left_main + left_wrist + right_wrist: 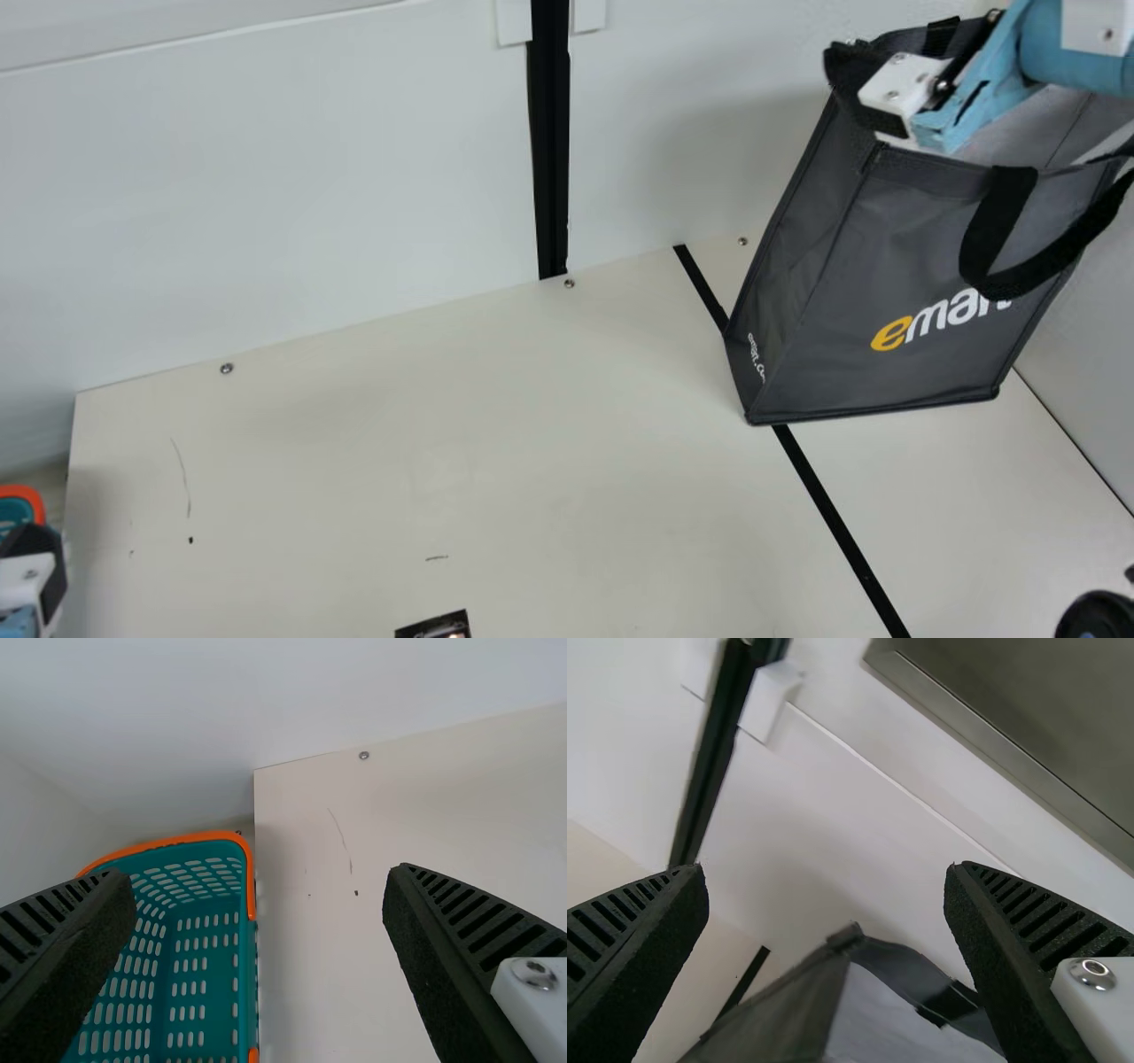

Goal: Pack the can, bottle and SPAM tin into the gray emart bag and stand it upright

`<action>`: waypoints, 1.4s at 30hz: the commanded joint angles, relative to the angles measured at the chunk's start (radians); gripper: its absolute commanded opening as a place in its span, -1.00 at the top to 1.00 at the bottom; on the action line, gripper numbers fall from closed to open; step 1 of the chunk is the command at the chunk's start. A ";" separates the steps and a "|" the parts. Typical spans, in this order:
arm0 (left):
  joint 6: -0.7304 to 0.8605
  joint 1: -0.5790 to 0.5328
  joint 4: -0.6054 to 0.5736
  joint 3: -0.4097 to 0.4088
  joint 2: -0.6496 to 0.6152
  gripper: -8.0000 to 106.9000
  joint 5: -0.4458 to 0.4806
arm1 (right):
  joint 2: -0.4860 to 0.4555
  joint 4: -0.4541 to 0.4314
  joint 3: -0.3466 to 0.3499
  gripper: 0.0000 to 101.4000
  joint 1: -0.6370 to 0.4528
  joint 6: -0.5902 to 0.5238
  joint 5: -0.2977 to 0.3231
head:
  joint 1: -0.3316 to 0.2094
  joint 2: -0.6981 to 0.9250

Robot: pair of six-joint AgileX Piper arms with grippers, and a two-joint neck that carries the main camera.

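In the main view the gray emart bag (886,266) stands at the right with its mouth open upward and a black handle hanging over its front. My right gripper (904,93) is at the bag's top rim, at its upper left corner. In the right wrist view the bag (784,1014) lies below and between the widely parted fingers of my right gripper (826,870); nothing is held. My left gripper (34,567) is at the table's left edge. Its fingers stand apart in the left wrist view, where the gripper (255,873) holds nothing.
Beyond the table's left edge is a teal basket (199,948) with an orange rim. A small dark printed item (436,626) is cut off at the main view's bottom edge, and a black round object (1099,616) shows in the lower right corner. White walls border the table (443,443).
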 commanded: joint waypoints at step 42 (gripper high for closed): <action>0.000 0.000 0.000 0.000 0.000 -0.71 0.000 | -0.162 -0.198 0.597 -0.87 0.493 0.367 -0.260 | -0.023 -0.001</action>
